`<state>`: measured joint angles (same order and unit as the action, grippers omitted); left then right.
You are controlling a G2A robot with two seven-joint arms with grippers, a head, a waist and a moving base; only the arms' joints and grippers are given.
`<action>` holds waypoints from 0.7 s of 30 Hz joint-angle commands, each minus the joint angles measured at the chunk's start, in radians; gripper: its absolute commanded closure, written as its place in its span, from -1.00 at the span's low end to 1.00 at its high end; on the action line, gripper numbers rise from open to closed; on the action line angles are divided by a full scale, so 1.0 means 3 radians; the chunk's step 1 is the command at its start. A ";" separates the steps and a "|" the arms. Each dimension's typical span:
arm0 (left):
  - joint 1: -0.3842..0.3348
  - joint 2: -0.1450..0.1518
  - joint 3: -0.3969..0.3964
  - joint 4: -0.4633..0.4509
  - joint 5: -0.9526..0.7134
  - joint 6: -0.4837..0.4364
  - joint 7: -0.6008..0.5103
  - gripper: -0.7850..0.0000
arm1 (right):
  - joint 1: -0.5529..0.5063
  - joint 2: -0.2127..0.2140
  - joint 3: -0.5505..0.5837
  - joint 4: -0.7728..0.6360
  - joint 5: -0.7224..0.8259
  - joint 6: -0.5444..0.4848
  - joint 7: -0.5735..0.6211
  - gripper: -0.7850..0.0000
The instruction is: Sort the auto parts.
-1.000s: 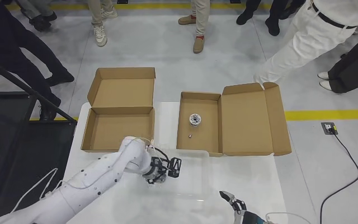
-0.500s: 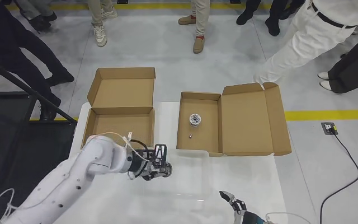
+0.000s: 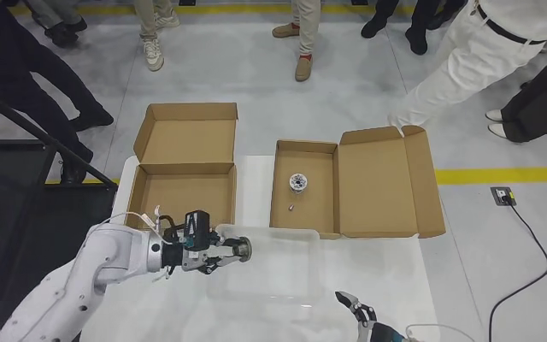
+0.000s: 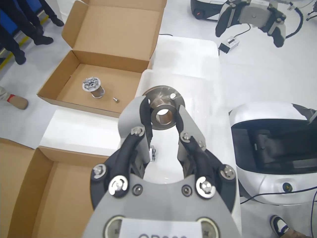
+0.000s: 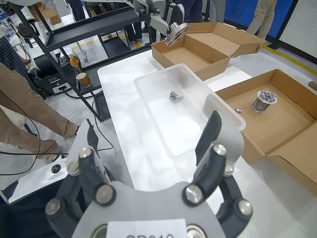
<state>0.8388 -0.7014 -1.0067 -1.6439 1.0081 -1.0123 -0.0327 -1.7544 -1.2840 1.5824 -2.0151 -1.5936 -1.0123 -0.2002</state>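
My left gripper (image 3: 229, 250) is shut on a round flanged metal bushing (image 4: 162, 111), holding it in the air over the end of the clear plastic bin (image 3: 282, 295) nearest the empty left cardboard box (image 3: 184, 198). From the right wrist view, the bushing (image 5: 177, 34) hangs above that box's near wall. A small metal bracket (image 5: 175, 96) lies in the bin. The right cardboard box (image 3: 318, 167) holds a ribbed cylindrical part (image 3: 297, 181) and a small bolt (image 3: 291, 207). My right gripper (image 5: 152, 125) stands open at the table's near edge, with nothing between its fingers.
Both boxes have their lids folded open, the right one's lid (image 3: 380, 184) lying flat to the side. A black rack (image 5: 81, 33) with a paper cup (image 5: 84, 80) stands beside the table. Several people stand on the floor beyond the boxes.
My left arm has swung left and its gripper has turned and drawn back from the bin's middle towards the left box, with the bushing in it. The right gripper has kept still.
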 commanded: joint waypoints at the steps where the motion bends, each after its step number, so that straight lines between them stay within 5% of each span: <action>1: 0.0000 0.0000 0.0000 0.0000 0.0000 0.0000 0.0004 1.00 | 0.0000 0.0000 0.0000 0.0000 0.0000 0.0000 0.0000 -1.00; 11: 0.0211 -0.0018 -0.0150 0.0218 -0.0514 0.0000 0.0595 1.00 | 0.0000 0.0000 0.0000 0.0000 0.0000 0.0000 0.0000 -1.00; 21: 0.0487 0.0078 -0.0214 0.0240 -0.1112 0.0000 0.1828 1.00 | 0.0000 0.0000 0.0000 0.0000 0.0000 0.0000 0.0000 -1.00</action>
<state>0.9802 -0.6818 -1.0779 -1.5703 0.6902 -1.0123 0.4533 -1.7544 -1.2840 1.5825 -2.0151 -1.5936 -1.0123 -0.2002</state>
